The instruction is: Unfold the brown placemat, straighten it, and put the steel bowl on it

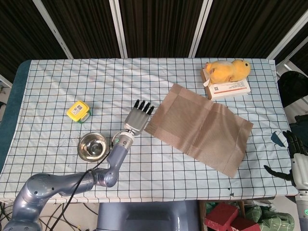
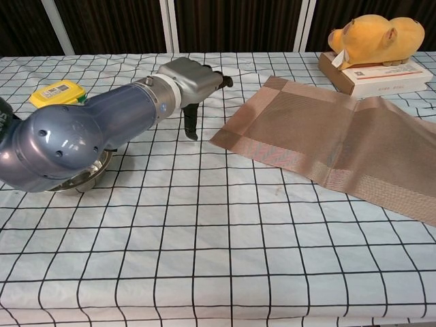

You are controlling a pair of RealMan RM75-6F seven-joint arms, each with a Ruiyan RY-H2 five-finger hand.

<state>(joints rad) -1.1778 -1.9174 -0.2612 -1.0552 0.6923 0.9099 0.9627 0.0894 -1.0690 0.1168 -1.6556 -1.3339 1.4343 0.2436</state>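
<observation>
The brown placemat (image 1: 199,127) (image 2: 334,139) lies spread out on the checked tablecloth, turned at an angle, with a crease ridge across its middle. The steel bowl (image 1: 92,146) stands upright to the left; in the chest view only its rim (image 2: 85,182) peeks from under my left forearm. My left hand (image 1: 139,117) (image 2: 193,82) hovers flat, fingers apart and empty, just left of the placemat's near-left corner. My right hand (image 1: 296,159) hangs off the table's right edge, fingers loosely spread, holding nothing.
A green tub with a yellow lid sits at the left. A yellow plush toy (image 1: 227,70) (image 2: 375,37) lies on a white box (image 1: 231,89) (image 2: 381,78) at the back right, close to the placemat's far edge.
</observation>
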